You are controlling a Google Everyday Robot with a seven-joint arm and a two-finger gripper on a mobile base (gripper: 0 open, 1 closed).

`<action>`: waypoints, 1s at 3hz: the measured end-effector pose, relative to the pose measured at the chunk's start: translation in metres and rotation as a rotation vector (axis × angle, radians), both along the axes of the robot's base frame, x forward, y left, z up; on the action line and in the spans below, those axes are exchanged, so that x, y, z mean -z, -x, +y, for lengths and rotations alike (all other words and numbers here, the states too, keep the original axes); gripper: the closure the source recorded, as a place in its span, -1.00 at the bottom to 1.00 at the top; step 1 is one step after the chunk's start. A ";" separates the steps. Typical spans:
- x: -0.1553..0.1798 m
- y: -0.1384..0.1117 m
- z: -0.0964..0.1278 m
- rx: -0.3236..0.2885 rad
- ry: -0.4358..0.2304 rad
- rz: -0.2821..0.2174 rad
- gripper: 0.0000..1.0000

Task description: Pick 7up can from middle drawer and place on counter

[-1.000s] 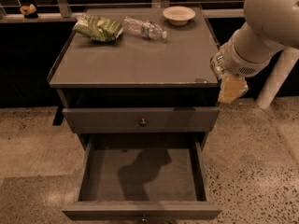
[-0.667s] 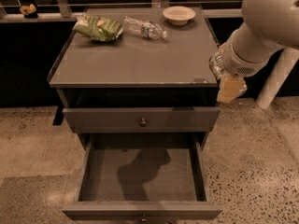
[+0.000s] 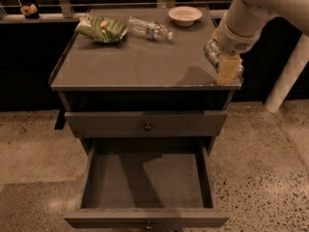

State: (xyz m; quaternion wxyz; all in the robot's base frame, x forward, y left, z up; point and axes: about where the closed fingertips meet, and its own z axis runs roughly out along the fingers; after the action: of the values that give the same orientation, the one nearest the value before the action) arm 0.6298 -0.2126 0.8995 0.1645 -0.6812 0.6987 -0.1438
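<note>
My gripper hangs from the pale arm at the upper right, over the front right corner of the counter. It is shut on the 7up can, a small silvery can held low above the counter top beside a yellowish finger. The middle drawer is pulled wide open at the bottom of the camera view, and its floor is bare. The matching drawer above it is closed.
At the back of the counter lie a green chip bag, a clear water bottle and a pale bowl. A white post stands right of the cabinet. Speckled floor surrounds the open drawer.
My gripper with the can has moved back and to the left, from beside the cabinet's right front corner to over the counter's corner. The drawer has stayed open.
</note>
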 end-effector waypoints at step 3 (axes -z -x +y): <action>0.023 -0.139 0.025 -0.136 -0.043 0.003 1.00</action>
State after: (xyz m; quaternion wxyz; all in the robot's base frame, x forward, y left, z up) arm 0.7688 -0.1876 0.8765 0.1876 -0.7236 0.6540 -0.1162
